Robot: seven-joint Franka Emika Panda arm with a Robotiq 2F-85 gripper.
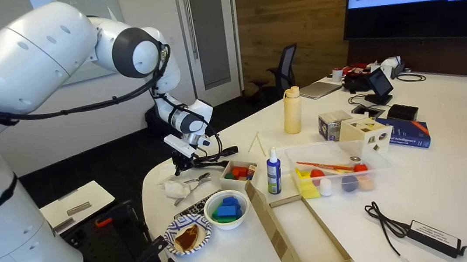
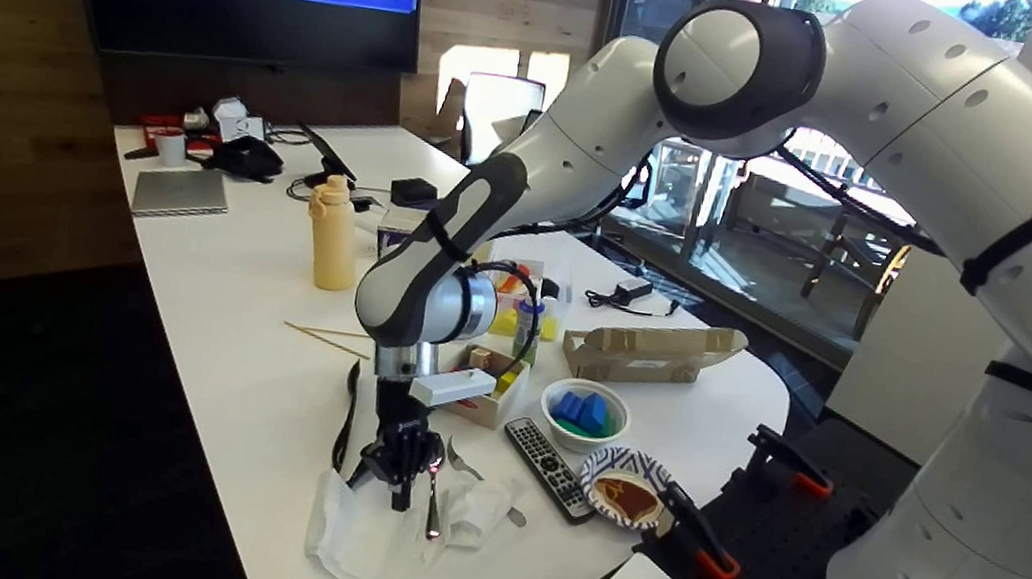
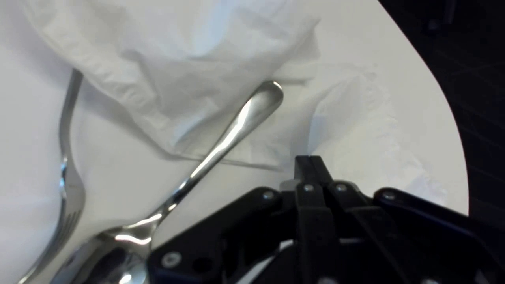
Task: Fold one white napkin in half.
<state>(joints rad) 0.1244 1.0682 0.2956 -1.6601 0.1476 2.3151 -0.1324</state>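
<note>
A thin white napkin [image 3: 363, 130] lies spread near the table's rounded edge in the wrist view; it also shows in an exterior view [image 2: 354, 544]. A fold of it rises to my fingertips. My gripper [image 3: 309, 158] has its fingers together and looks shut on that fold. The gripper [image 2: 399, 497] is low over the table in both exterior views. A thicker crumpled white napkin [image 3: 189, 51] lies beside it, partly overlapping it; whether the two are joined I cannot tell. It shows in both exterior views [image 1: 176, 189] [image 2: 474, 514].
A spoon [image 3: 229, 138] lies with its handle over the napkins. A fork [image 3: 71, 185] lies beside it, the middle of its handle under the crumpled napkin. Nearby are a box of blocks [image 1: 230, 183], a remote [image 2: 549, 468], a bowl of blocks [image 1: 209, 208] and a patterned plate [image 1: 204, 240].
</note>
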